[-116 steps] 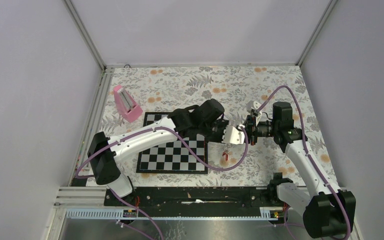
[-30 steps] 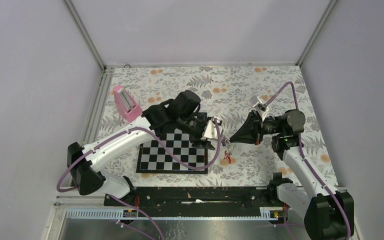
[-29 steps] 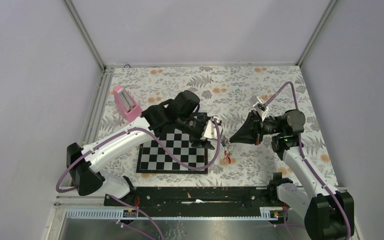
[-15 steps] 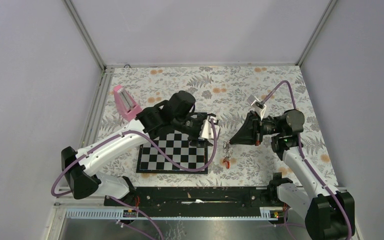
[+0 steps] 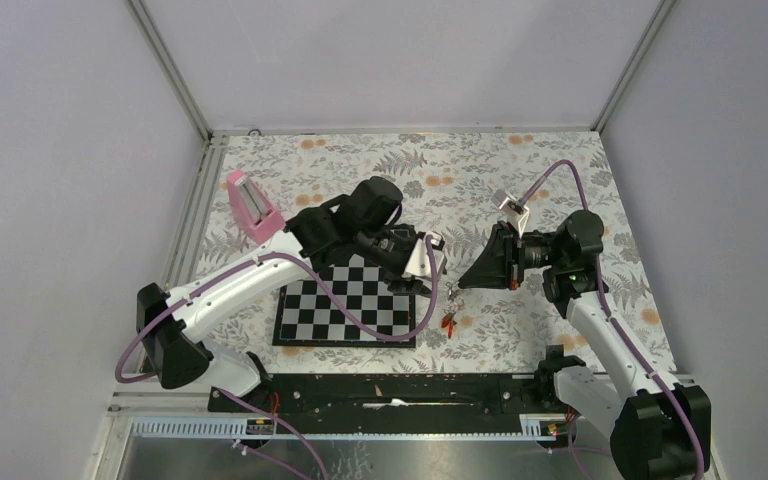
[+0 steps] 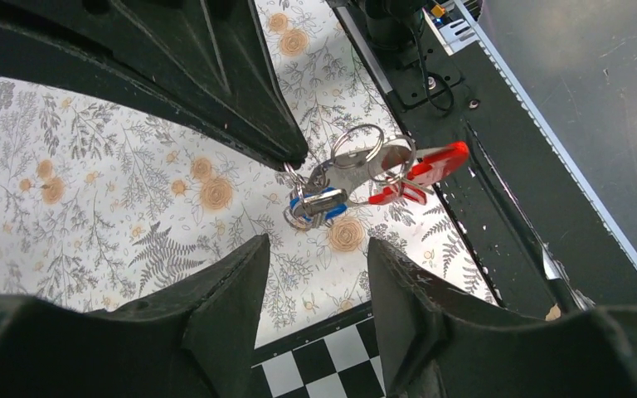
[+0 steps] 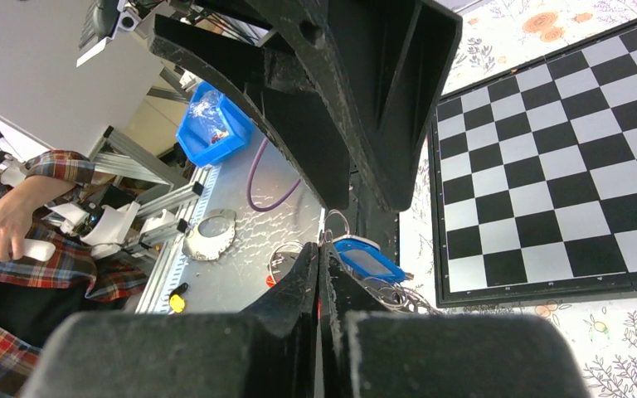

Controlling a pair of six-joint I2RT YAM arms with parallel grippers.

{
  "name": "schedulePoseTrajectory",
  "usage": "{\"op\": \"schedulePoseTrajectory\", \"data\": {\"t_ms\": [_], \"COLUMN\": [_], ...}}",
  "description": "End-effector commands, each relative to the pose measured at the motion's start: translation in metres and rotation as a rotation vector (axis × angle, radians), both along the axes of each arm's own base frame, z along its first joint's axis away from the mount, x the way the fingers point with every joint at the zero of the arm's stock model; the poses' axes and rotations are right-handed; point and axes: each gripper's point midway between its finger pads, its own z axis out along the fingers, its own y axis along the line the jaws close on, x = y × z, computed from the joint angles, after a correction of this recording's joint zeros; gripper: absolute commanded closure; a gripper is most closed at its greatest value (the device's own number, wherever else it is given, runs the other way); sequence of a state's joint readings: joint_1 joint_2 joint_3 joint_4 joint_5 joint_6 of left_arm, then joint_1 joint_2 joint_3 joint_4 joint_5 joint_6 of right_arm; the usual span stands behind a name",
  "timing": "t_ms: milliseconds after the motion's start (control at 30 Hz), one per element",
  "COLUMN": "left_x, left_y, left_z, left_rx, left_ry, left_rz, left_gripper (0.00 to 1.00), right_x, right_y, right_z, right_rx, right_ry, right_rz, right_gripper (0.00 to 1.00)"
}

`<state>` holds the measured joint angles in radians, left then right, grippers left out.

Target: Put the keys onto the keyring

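Note:
My right gripper point(image 5: 459, 285) is shut on a thin ring of the keyring point(image 5: 449, 305) and holds the bunch hanging above the floral table. In the left wrist view its black fingertips point(image 6: 292, 156) pinch the ring, and the blue-tagged key point(image 6: 319, 203), several rings and red pieces point(image 6: 419, 170) dangle together; I cannot tell the red key from the fob. The right wrist view shows the shut gripper point(image 7: 319, 250) with the blue tag point(image 7: 369, 261) beside it. My left gripper point(image 5: 434, 270) is open and empty just left of the bunch, and its own gripper view point(image 6: 315, 249) faces the keys without touching them.
The chessboard point(image 5: 345, 305) lies under the left arm and also shows in the right wrist view point(image 7: 547, 166). A pink wedge block point(image 5: 253, 207) stands at the far left. The black base rail point(image 5: 390, 390) runs along the near edge.
The left gripper, earlier touching the right gripper's tips, pulled back left, then edged right again. The bunch stays hanging from the right gripper, which has tilted slightly.

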<state>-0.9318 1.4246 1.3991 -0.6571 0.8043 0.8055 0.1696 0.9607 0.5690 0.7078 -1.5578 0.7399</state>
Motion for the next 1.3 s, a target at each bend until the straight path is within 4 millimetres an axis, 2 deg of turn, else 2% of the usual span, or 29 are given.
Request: {"op": "schedulePoseTrajectory", "data": {"t_ms": [0, 333, 800, 967, 1267], "left_x": [-0.004, -0.001, -0.004, -0.005, -0.005], "left_y": [-0.011, -0.019, -0.022, -0.022, -0.022], "left_z": [0.022, 0.027, 0.020, 0.018, 0.017], "left_rx": [-0.070, -0.071, -0.056, -0.051, -0.048], "left_ry": [-0.016, -0.028, -0.027, -0.030, -0.031], "left_rz": [-0.064, -0.057, -0.066, -0.066, -0.065], "left_gripper": [0.48, 0.52, 0.66, 0.73, 0.93], "right_x": [-0.012, -0.009, -0.010, -0.010, -0.007], "right_y": [-0.003, -0.002, -0.002, -0.002, -0.002], "right_z": [0.009, 0.010, 0.009, 0.009, 0.009], "right_rx": [-0.001, 0.005, 0.005, 0.005, 0.007], "right_ry": [-0.061, -0.076, -0.090, -0.089, -0.091], "right_rz": [0.090, 0.073, 0.067, 0.064, 0.048], "right_gripper": [1.00, 1.00, 1.00, 1.00, 1.00]}}
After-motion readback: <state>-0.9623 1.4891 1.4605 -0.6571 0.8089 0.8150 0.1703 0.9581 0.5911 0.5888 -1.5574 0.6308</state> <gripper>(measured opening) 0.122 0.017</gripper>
